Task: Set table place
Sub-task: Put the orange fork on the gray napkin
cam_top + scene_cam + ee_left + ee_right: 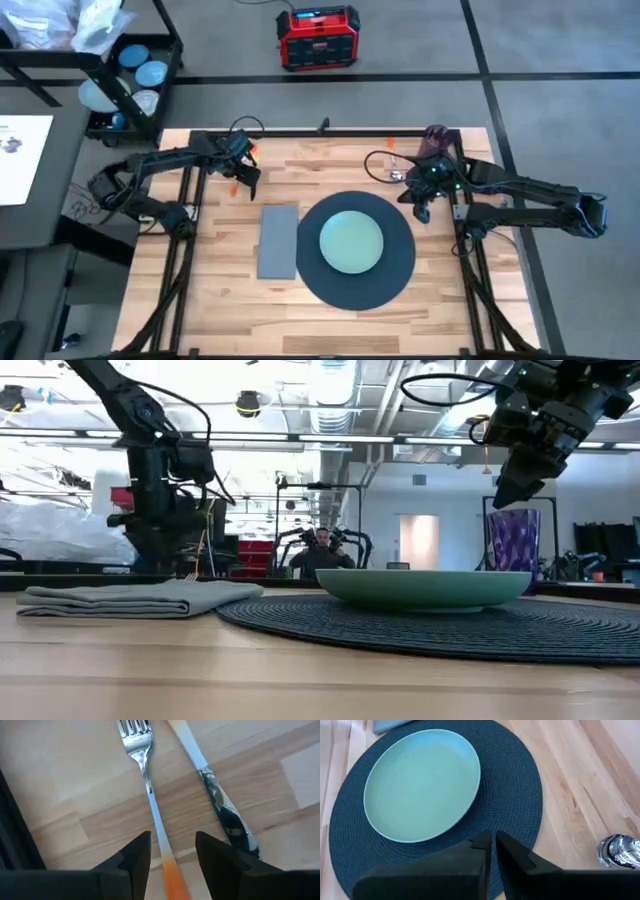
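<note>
Left tool (172, 852) open astride fork (150, 795), beside knife (220, 805).

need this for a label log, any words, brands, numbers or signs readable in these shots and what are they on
No text reads clearly in any view.
Red and black box on the floor beyond the table: its markings are too small to read.
White sheet on the surface left of the table: printed, but too blurred to read.
Plate, mat, napkin, fork: no lettering visible.

One mat (356, 250), one plate (351, 243), one napkin (278, 240), one fork (145, 775), one knife (215, 790), one purple cup (515, 540).
</note>
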Action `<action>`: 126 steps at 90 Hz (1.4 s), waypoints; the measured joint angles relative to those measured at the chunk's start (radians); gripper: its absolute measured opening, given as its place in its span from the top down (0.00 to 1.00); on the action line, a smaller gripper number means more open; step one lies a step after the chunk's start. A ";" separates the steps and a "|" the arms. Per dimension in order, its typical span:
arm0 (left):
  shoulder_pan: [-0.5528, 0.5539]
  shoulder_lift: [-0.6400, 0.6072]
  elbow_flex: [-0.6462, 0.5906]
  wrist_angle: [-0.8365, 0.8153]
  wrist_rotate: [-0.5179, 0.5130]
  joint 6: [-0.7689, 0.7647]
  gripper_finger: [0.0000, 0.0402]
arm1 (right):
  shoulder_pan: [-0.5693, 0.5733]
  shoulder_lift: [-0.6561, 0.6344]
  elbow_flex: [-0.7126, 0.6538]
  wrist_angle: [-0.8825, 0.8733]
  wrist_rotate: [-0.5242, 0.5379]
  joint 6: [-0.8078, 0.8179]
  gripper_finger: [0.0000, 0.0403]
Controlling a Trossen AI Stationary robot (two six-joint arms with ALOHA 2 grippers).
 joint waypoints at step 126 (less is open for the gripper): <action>0.081 0.236 0.057 0.184 0.026 0.036 0.67 | 0.121 0.000 0.000 0.003 0.001 0.062 0.96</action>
